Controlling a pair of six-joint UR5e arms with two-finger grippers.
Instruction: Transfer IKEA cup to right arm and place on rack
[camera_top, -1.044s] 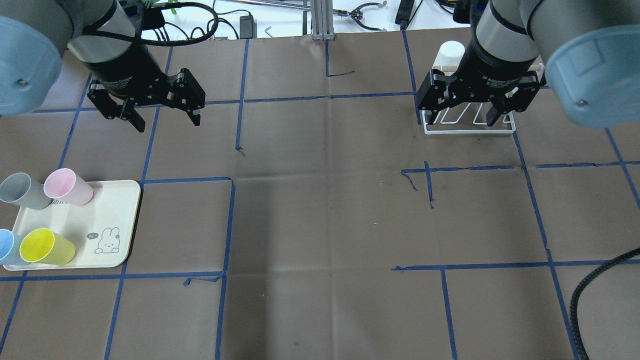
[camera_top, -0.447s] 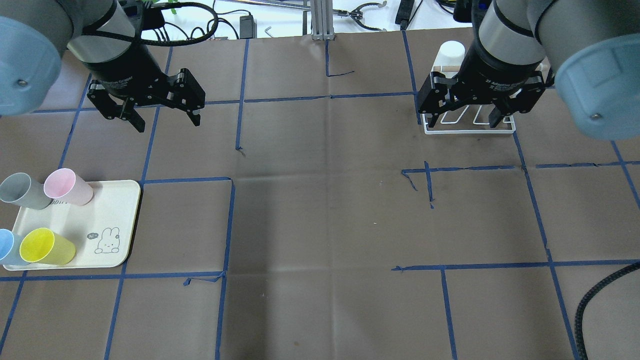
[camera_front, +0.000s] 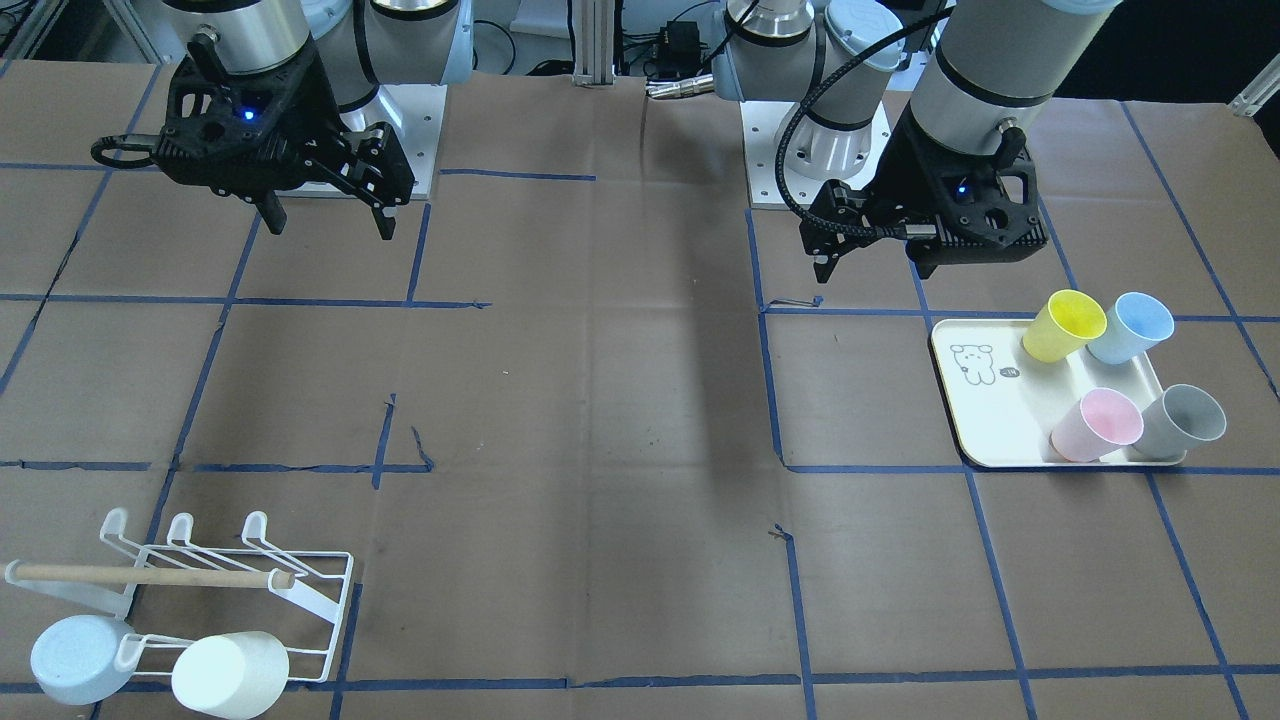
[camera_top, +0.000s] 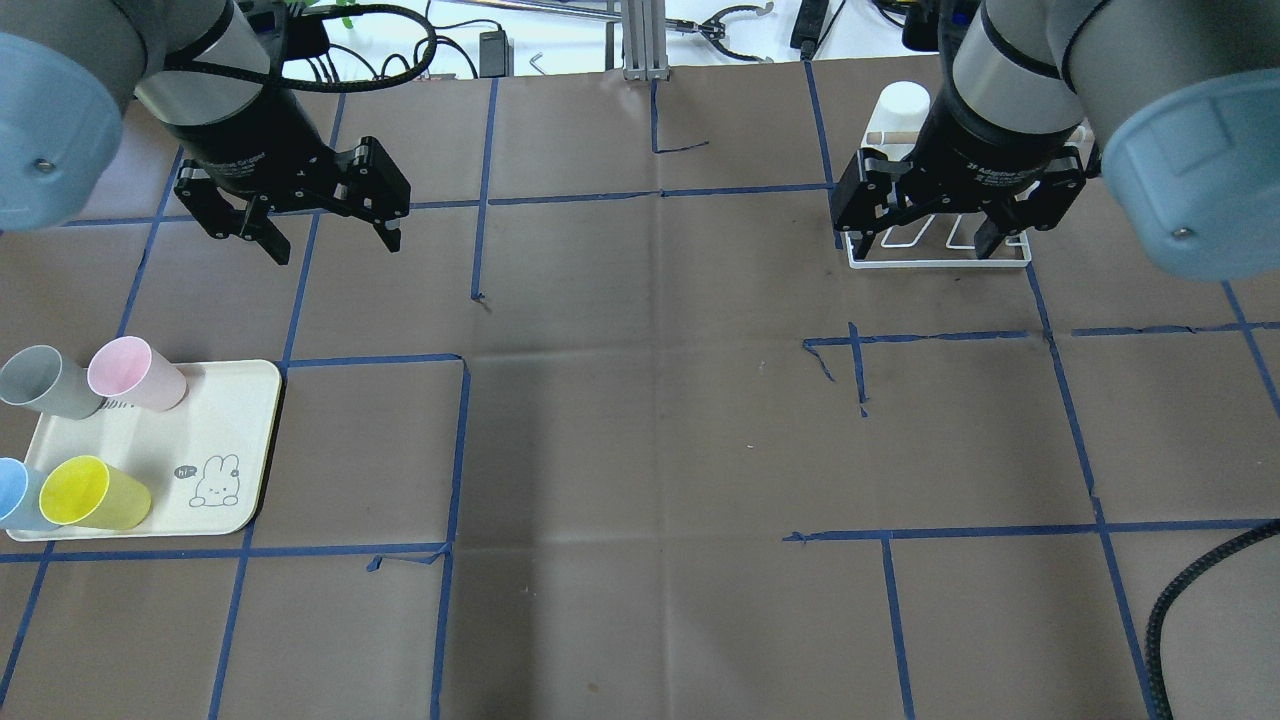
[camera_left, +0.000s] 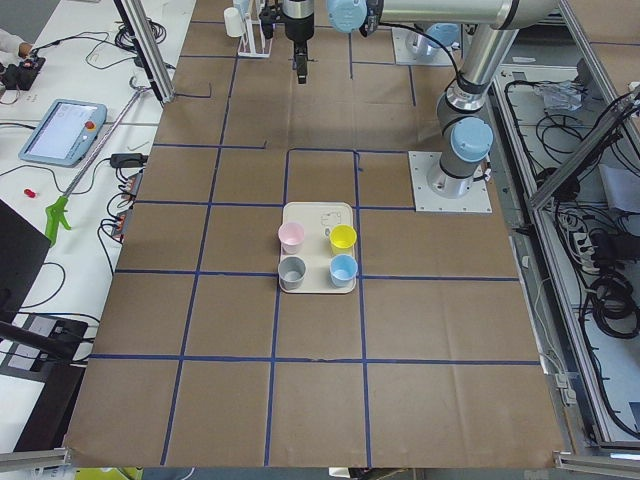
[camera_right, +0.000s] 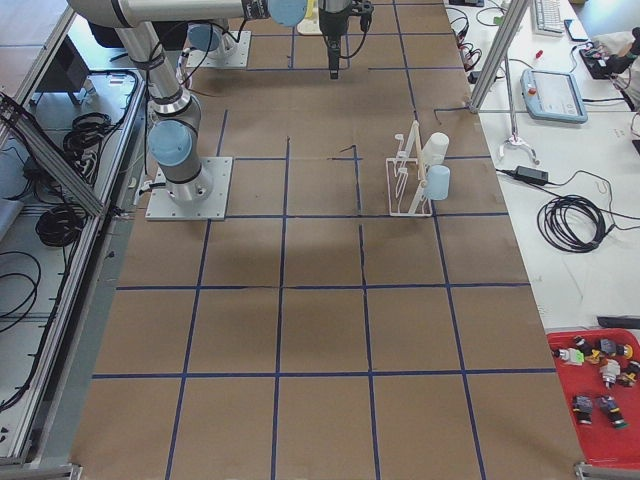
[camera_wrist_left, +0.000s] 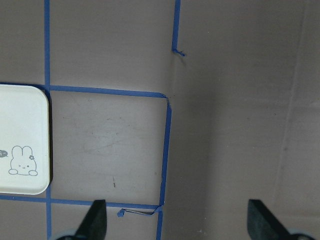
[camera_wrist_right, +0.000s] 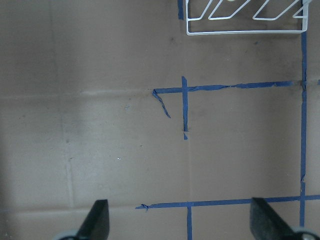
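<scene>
Two arms, two grippers, both empty. The left gripper has its jaws spread wide and holds nothing; it hangs above the table, clear of the tray, whose corner shows at the left edge of the left wrist view. The right gripper is also spread wide and holds nothing; it hangs above the table, with only the rack's near edge at the top of the right wrist view.

One cream tray with a bunny drawing sits on the robot's left side of the table. Four IKEA cups stand on it mouth up, in two pairs: yellow cup, blue cup, pink cup, grey cup. No gripper touches any of them.

One white wire rack with one wooden dowel stands on the robot's right side, well apart from the tray. Two cups hang on its far row: white cup and pale blue cup. Three hooked prongs on the row nearer the robot are bare. Brown paper with a blue tape grid covers the table.
</scene>
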